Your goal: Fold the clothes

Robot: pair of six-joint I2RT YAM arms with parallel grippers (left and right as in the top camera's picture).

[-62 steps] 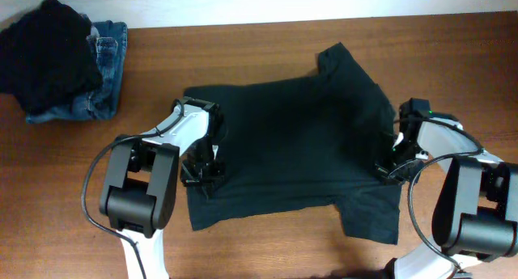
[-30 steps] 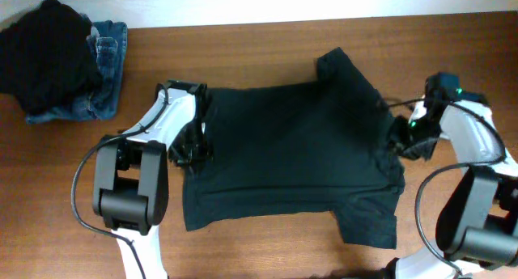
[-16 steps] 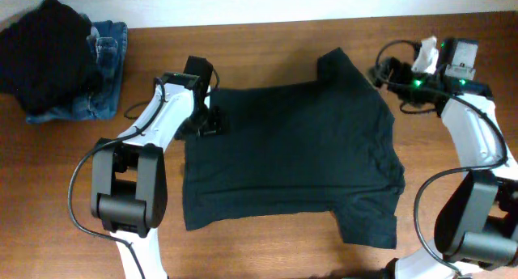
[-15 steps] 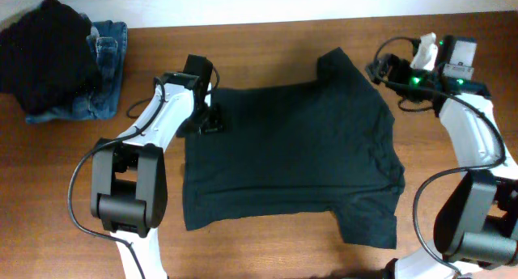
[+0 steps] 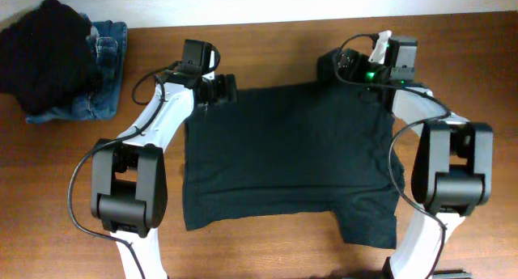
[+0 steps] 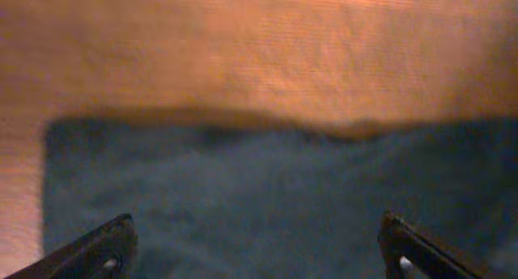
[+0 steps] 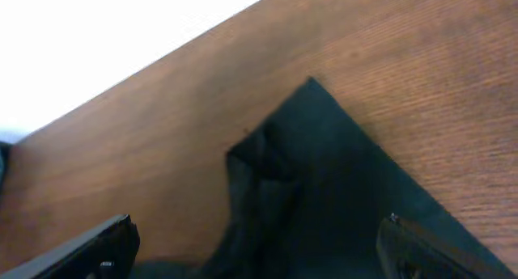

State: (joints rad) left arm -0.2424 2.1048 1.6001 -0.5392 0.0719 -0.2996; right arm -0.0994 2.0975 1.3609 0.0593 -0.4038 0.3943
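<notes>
– Both swung to the far edge since a moment ago?
– Yes: left gripper (image 5: 226, 88) at the T-shirt's (image 5: 283, 150) 11 o'clock corner, right gripper (image 5: 345, 65) at 1 o'clock, fingers apart on both. It lies flat, mid-table (image 5: 267, 44).

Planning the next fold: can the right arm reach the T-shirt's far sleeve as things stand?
Probably yes. The right gripper hangs open close to the sleeve of the T-shirt, and nothing lies on it.
</notes>
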